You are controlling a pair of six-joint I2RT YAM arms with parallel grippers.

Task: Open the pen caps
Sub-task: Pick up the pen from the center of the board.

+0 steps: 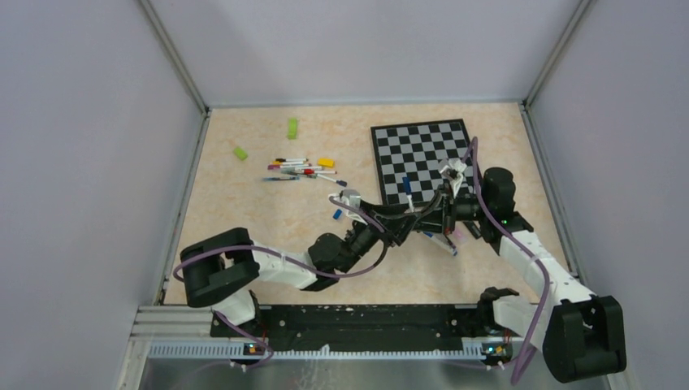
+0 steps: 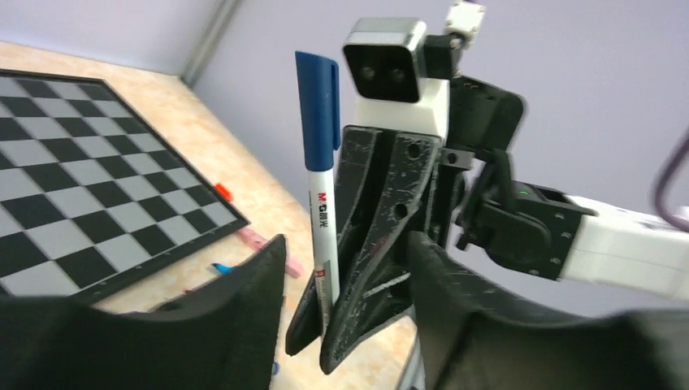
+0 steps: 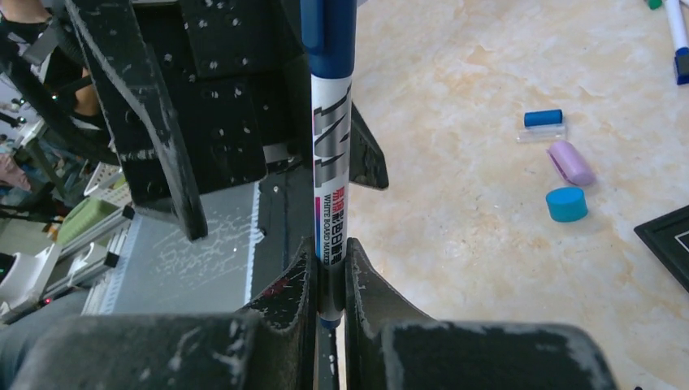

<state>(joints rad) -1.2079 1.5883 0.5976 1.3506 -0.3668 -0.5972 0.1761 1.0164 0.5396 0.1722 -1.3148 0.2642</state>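
Observation:
A white pen (image 3: 331, 162) with a blue pen cap (image 3: 328, 36) on its upper end stands upright, and my right gripper (image 3: 331, 248) is shut on its lower barrel. The left wrist view shows the same pen (image 2: 322, 219) and cap (image 2: 318, 106) between the right gripper's fingers. My left gripper (image 2: 345, 244) is open, with one finger on each side of that grip and neither touching the pen. From above, both grippers meet at the chessboard's near edge around the pen (image 1: 409, 197). Other pens (image 1: 301, 169) lie in a pile to the left.
The chessboard (image 1: 422, 158) lies at the back right. Two green blocks (image 1: 292, 127) (image 1: 240, 153) and a yellow block (image 1: 326, 162) sit near the pile. Loose caps lie on the table: blue (image 3: 543, 119), purple (image 3: 570, 162) and cyan (image 3: 566, 204). Walls close off three sides.

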